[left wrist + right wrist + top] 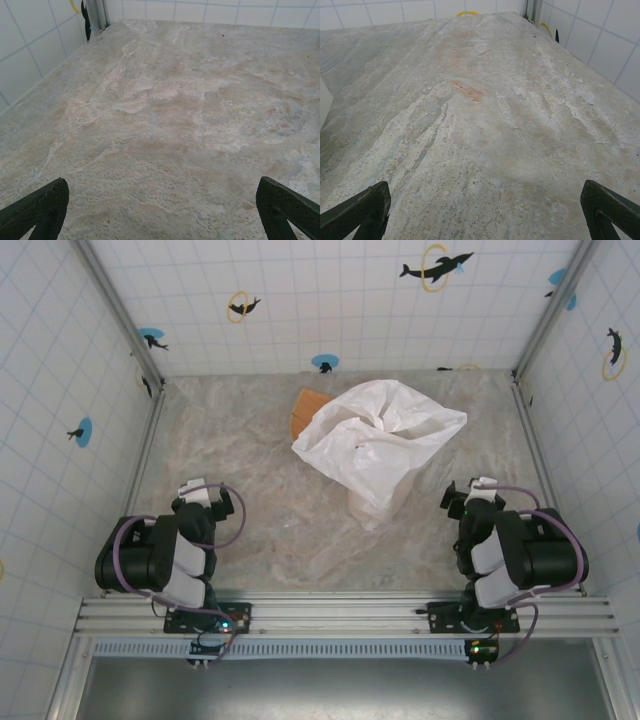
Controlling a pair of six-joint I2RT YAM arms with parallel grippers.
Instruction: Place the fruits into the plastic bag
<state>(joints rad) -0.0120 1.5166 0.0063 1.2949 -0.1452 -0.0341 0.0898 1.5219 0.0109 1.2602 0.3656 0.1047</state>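
**Bag at the back, both claws wide**

From above, we see the plastic bag (378, 445) lying crumpled on the marble table (250, 470), toward the far middle. Its film is folded over itself, and what it holds we cannot tell. A tan plate (303, 408) pokes out from behind its far left edge, touching it. The left gripper (205, 495) and right gripper (475, 492) sit folded near the front rail (330, 612), well apart from the bag. Bare stone lies between them, and tiled walls (60, 390) close three sides.

On the left wrist, the fingers (42, 210) stand spread to the bottom corners with bare marble between them — open table runs to the left wall and the far corner.

On the right wrist, the fingers (362, 210) stand just as far apart, gripping nothing. Open stone reaches the right wall — a white sliver (323, 102) at the left edge is too little to identify.
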